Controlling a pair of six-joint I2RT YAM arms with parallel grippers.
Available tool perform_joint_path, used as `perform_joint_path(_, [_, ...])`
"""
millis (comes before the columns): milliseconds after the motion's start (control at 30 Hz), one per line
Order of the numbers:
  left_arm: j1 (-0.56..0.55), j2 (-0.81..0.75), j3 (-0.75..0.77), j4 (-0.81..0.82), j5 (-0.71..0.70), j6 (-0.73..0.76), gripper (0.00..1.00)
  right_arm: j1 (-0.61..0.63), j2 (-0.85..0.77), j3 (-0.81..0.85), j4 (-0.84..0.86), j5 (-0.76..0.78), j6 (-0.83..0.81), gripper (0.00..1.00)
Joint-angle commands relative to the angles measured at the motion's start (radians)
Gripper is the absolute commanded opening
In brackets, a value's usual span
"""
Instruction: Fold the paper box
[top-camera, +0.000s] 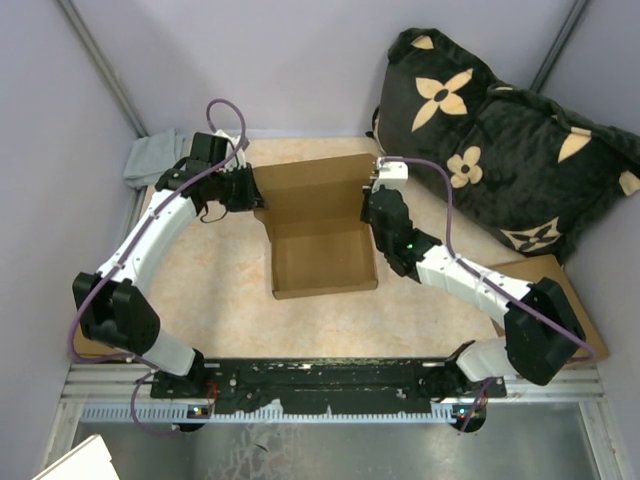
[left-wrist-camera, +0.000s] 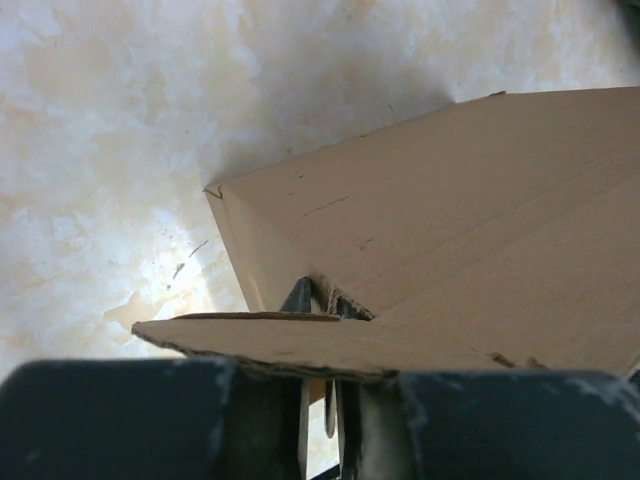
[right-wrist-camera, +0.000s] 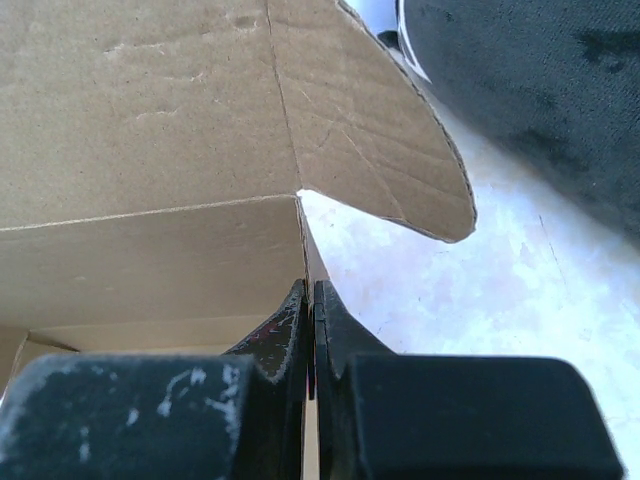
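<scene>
The paper box (top-camera: 322, 240) is plain brown cardboard, a shallow tray with its lid panel open toward the back, in the middle of the table. My left gripper (top-camera: 250, 193) is at the box's back left corner, shut on the left edge of the raised lid; its fingertips (left-wrist-camera: 300, 295) pinch cardboard (left-wrist-camera: 430, 230) in the left wrist view. My right gripper (top-camera: 372, 205) is at the back right corner, shut on the right edge of the raised lid; its fingers (right-wrist-camera: 296, 315) clamp the thin lid edge (right-wrist-camera: 310, 255). A rounded lid flap (right-wrist-camera: 390, 140) hangs beside it.
A black pillow with tan flowers (top-camera: 500, 140) lies at the back right, close to the right arm. A grey cloth (top-camera: 152, 160) sits at the back left. A flat brown cardboard piece (top-camera: 555, 290) lies under the right arm. Grey walls enclose the marbled table (top-camera: 220, 290).
</scene>
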Motion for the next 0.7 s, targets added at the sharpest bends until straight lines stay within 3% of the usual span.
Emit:
perform_joint_path(0, [-0.009,-0.015,0.014,-0.081,-0.008,-0.025,0.12,0.019,-0.043,-0.035,0.005,-0.025,0.073,0.00])
perform_joint_path(300, [-0.018,-0.018,0.032,-0.071,0.012,-0.092,0.06,0.027,-0.089,-0.094,-0.025,-0.037,0.102,0.00])
perform_joint_path(667, [-0.023,-0.058,-0.034,0.082,0.087,-0.206,0.05,0.065,-0.105,-0.095,-0.051,-0.026,0.131,0.00])
